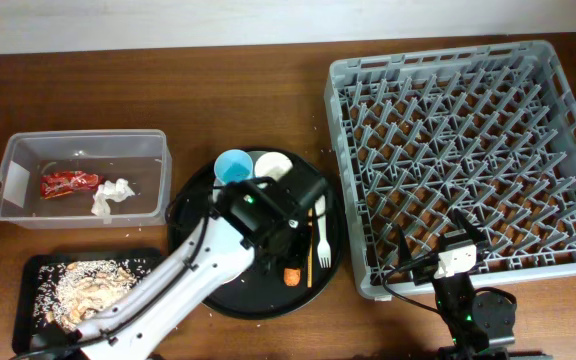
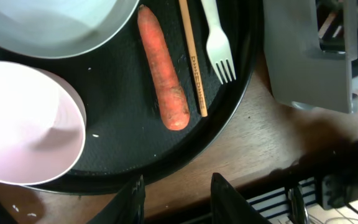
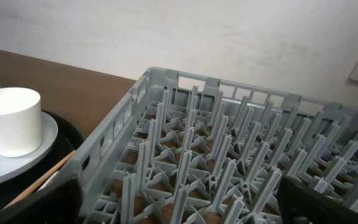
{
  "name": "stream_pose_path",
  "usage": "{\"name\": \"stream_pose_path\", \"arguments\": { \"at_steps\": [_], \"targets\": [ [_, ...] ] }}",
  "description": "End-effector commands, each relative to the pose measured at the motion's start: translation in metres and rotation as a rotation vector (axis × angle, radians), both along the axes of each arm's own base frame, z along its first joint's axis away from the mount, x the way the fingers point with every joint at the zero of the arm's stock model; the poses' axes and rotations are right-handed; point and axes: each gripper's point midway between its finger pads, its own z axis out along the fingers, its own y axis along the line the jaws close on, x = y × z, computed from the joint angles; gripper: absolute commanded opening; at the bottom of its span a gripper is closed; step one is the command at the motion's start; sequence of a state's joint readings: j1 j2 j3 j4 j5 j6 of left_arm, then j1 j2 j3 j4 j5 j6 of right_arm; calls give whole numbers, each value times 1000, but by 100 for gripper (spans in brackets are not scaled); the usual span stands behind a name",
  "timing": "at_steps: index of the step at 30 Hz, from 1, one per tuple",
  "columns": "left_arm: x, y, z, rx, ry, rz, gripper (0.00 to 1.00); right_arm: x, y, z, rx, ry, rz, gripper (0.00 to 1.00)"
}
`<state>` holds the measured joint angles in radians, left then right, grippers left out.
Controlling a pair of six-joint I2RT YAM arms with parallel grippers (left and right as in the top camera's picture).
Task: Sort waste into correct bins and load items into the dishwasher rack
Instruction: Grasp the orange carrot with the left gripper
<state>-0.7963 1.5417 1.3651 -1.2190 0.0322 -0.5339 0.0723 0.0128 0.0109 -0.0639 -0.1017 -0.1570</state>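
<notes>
On the round black tray (image 1: 193,200) lie an orange carrot (image 2: 163,74), a wooden chopstick (image 2: 192,56) and a white fork (image 2: 219,43), beside a pale plate (image 2: 55,25). A light blue cup (image 1: 233,165) and a cream cup (image 1: 273,165) stand at the tray's far side. My left gripper (image 2: 179,199) hovers just short of the carrot's blunt end, mostly closed, with nothing between its fingers. My right gripper (image 3: 179,208) is open wide at the near left corner of the grey dishwasher rack (image 1: 463,150). The clear tub (image 1: 83,180) holds a red wrapper (image 1: 68,183) and a white tissue (image 1: 113,195).
A shallow black tray (image 1: 33,275) at the front left holds beige food scraps with rice (image 1: 88,285). A pale round cup or bowl (image 2: 23,124) lies close to the left of my left gripper. In the overhead view my left arm (image 1: 188,275) covers part of the round tray.
</notes>
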Motion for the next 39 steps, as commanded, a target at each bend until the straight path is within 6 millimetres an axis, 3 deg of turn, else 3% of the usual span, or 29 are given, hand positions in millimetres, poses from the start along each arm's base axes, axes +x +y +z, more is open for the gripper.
{"name": "stream_pose_path", "arguments": {
  "at_steps": [1, 15, 17, 23, 31, 38, 39],
  "targets": [
    [11, 8, 3, 66, -93, 117, 34, 0, -2, -2, 4, 5, -9, 99],
    [22, 3, -97, -32, -164, 277, 36, 0, -2, -2, 4, 5, -9, 98],
    [22, 2, -102, -41, -169, 277, 42, 0, -2, -2, 4, 5, -9, 98],
    [22, -2, -104, -55, -159, 276, 42, 0, -2, -2, 4, 5, -9, 99],
    [15, -5, -139, -2, -78, 263, 42, 0, -2, -2, 4, 5, -9, 99],
    [11, -7, -142, -3, -58, 256, 37, 0, -2, -2, 4, 5, -9, 99],
    [10, -7, -143, -1, -59, 251, 32, 0, -2, -2, 4, 5, -9, 99]
  ]
}}
